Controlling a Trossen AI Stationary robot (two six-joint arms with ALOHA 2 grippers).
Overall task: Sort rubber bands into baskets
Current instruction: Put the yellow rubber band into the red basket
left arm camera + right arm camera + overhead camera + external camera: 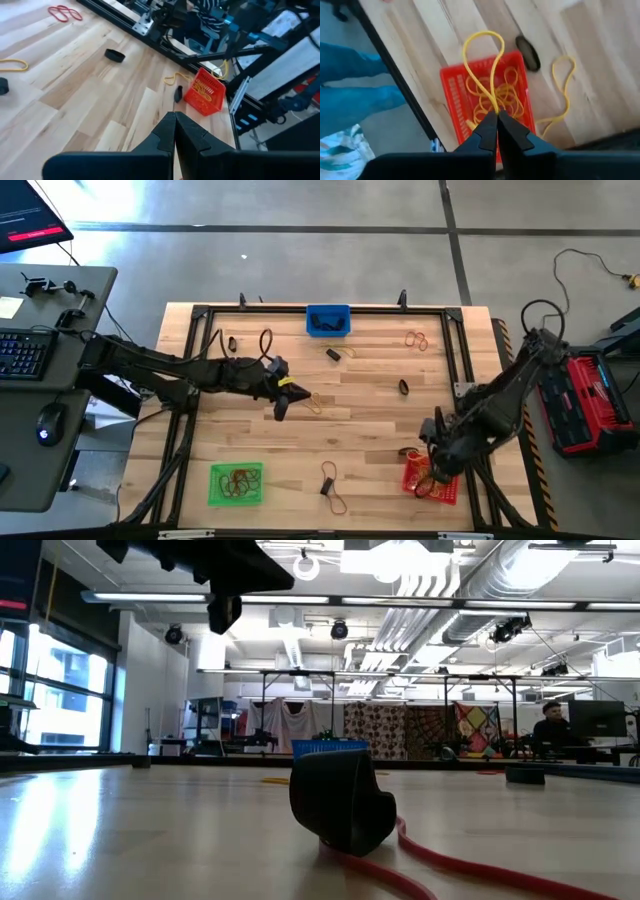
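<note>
Two dark jointed arms, black cabling, left claw [282, 411] with a yellow band

- Site type: robotics lab / open industrial workshop.
- Floor: bare concrete [300, 260] w/ dark seam lines.
- Bench: wood-plank table [370, 410] in black metal frame.
- Ceiling: exposed ducts [470, 580], strip lights.
- Adjacent: grey desk [40, 380] w/ keyboard [22, 352], mouse [48, 423], monitor.
- Background: more test rigs; person [553, 730] seated at screen.
- Misc: red toolbox [590, 402], loose cables on floor.
</note>
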